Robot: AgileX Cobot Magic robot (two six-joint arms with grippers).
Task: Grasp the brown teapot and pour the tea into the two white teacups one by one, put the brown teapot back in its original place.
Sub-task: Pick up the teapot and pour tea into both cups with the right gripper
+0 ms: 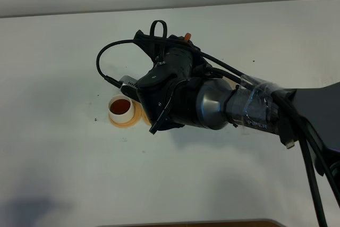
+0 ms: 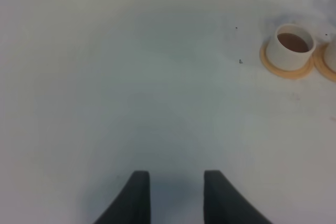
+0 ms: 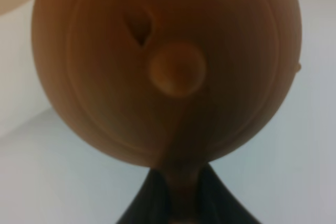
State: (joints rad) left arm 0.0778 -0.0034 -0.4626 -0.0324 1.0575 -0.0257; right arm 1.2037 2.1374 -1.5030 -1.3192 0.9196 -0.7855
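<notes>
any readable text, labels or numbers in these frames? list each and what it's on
One bit only: white lettering on the right arm, under the clear tape near the wrist. Partly hidden and blurred; the end looks like "PER", the rest is unreadable.
No text on the teapot, the cup, the coaster or the table.

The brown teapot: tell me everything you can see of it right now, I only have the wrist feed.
The brown teapot fills the right wrist view: a round, matte reddish-brown body that looks like clay, with a lid carrying a small round knob and a small dark hole beside it. The right gripper is shut on its handle. The spout is not visible. In the exterior high view the arm hides the pot completely.
</notes>
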